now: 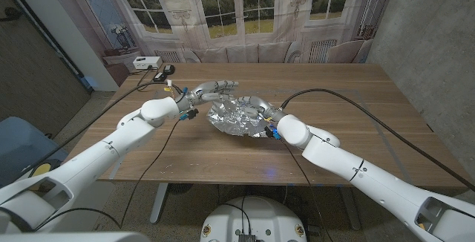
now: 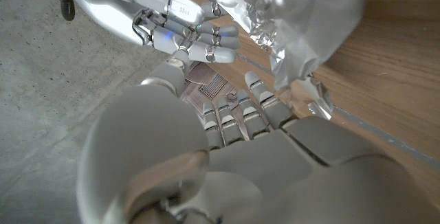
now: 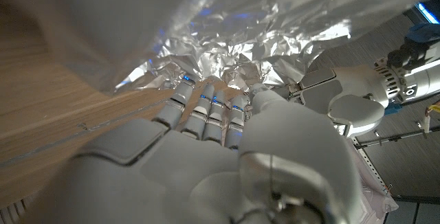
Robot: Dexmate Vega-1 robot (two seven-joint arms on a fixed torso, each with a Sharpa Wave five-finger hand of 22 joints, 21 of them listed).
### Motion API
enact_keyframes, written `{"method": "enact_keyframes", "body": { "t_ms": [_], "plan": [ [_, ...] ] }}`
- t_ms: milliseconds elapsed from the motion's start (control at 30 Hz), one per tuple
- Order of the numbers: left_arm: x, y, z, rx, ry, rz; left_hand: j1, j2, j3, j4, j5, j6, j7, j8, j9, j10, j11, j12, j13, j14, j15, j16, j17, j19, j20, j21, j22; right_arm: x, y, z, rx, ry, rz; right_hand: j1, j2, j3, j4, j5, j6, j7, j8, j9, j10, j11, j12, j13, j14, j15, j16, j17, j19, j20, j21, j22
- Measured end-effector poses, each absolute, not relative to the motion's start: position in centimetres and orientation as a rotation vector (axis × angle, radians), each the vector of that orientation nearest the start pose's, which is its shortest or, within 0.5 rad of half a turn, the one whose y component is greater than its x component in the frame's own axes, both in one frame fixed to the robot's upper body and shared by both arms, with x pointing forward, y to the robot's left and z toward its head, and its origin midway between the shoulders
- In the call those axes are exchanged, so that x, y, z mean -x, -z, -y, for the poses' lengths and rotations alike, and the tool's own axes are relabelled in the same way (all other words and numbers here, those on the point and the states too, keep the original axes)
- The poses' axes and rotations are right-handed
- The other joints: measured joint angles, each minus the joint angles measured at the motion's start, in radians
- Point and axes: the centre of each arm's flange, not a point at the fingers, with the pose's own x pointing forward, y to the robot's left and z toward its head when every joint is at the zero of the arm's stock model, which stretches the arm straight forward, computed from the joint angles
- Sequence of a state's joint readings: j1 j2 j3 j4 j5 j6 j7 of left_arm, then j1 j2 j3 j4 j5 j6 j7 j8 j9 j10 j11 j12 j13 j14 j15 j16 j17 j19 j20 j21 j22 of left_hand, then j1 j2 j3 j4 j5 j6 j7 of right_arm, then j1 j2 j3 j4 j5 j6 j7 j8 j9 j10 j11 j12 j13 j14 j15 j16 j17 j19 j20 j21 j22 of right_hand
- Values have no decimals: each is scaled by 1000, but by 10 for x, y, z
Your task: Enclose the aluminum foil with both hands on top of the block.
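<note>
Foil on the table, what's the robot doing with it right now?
Both hands are at the crumpled aluminum foil in the middle of the wooden table. The left hand reaches over its far left edge, fingers extended. The right hand presses in from the right, its fingers against the foil's folds. The foil is bunched up and partly gathered, not yet closed. Any block underneath is hidden by the foil.

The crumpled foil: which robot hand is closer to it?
Right. The right hand has its fingers in the foil, touching it; the left hand sits beside the foil's far-left edge.
</note>
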State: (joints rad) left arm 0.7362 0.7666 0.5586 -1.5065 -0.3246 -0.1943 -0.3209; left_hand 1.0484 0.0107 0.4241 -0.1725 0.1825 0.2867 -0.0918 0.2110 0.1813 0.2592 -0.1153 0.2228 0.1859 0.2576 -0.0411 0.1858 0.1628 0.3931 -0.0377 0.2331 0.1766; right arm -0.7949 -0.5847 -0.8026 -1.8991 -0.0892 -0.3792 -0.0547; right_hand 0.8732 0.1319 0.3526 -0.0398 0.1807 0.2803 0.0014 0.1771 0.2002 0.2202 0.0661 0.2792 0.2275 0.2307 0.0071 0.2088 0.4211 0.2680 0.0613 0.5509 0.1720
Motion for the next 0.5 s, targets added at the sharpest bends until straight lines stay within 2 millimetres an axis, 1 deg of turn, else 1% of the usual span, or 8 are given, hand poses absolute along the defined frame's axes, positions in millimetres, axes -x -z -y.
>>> {"method": "enact_keyframes", "body": {
  "t_ms": [100,133,167,200,300,367,433,500],
  "plan": [
    [-614,0,-230,-711,594,548,20,2,-3,-3,0,1,1,-1,0,0,1,-1,0,0,0,-1,0,0,0,0,0,-566,57,62,892,-411,473,10,-25,-11,-33,0,-54,4,-3,0,-45,2,-27,-3,-40,5,-12,-16,-15,-3,-21,0],
    [-614,0,-229,-722,595,545,25,-1,-6,-2,0,-3,-1,-4,0,-7,2,-6,0,-1,0,-5,0,0,0,-1,0,-566,56,62,903,-418,466,13,-29,-15,-42,0,-72,6,-4,0,-61,3,-36,-5,-55,8,-13,-22,-20,-5,-27,0],
    [-613,1,-229,-736,594,542,30,-6,-13,1,0,-15,1,-10,1,-19,5,-12,0,-15,1,-9,0,-7,-6,-8,0,-566,55,61,911,-422,461,11,-36,-21,-48,0,-91,7,-4,0,-76,4,-44,-5,-68,11,-15,-27,-26,-2,-34,0],
    [-614,2,-229,-749,591,535,33,-9,-22,4,0,-28,3,-16,2,-37,8,-19,0,-32,1,-12,0,-24,-6,-16,0,-566,54,61,917,-424,462,11,-41,-26,-53,0,-106,10,-4,0,-86,4,-49,-5,-76,13,-17,-30,-29,2,-40,0],
    [-612,2,-228,-790,589,527,32,-9,-58,22,0,-82,17,-30,3,-98,23,-35,0,-92,2,-16,1,-77,8,-38,0,-566,54,60,938,-437,444,-6,-64,-37,-64,2,-127,11,-4,0,-106,4,-55,-5,-95,17,-17,-40,-39,1,-53,0],
    [-610,0,-226,-817,588,524,16,-25,-82,33,3,-118,29,-34,3,-133,30,-35,0,-124,3,-16,3,-101,22,-45,0,-566,55,59,952,-442,432,-27,-84,-59,-60,5,-131,11,1,0,-113,3,-61,-5,-99,17,-17,-46,-44,5,-61,0],
    [-609,1,-225,-855,583,516,4,-37,-103,41,10,-153,36,-34,3,-161,34,-35,2,-148,4,-16,3,-116,36,-45,0,-565,54,59,972,-442,423,-42,-99,-71,-56,6,-131,11,4,0,-119,2,-63,-5,-99,17,-17,-50,-44,5,-63,0],
    [-606,0,-223,-889,582,516,-9,-50,-125,47,16,-192,40,-36,3,-189,42,-35,3,-168,6,-16,3,-128,49,-45,0,-565,55,58,993,-438,414,-51,-114,-83,-57,12,-131,11,4,0,-119,2,-62,-5,-103,14,-17,-55,-49,0,-70,0]
  ]
}}
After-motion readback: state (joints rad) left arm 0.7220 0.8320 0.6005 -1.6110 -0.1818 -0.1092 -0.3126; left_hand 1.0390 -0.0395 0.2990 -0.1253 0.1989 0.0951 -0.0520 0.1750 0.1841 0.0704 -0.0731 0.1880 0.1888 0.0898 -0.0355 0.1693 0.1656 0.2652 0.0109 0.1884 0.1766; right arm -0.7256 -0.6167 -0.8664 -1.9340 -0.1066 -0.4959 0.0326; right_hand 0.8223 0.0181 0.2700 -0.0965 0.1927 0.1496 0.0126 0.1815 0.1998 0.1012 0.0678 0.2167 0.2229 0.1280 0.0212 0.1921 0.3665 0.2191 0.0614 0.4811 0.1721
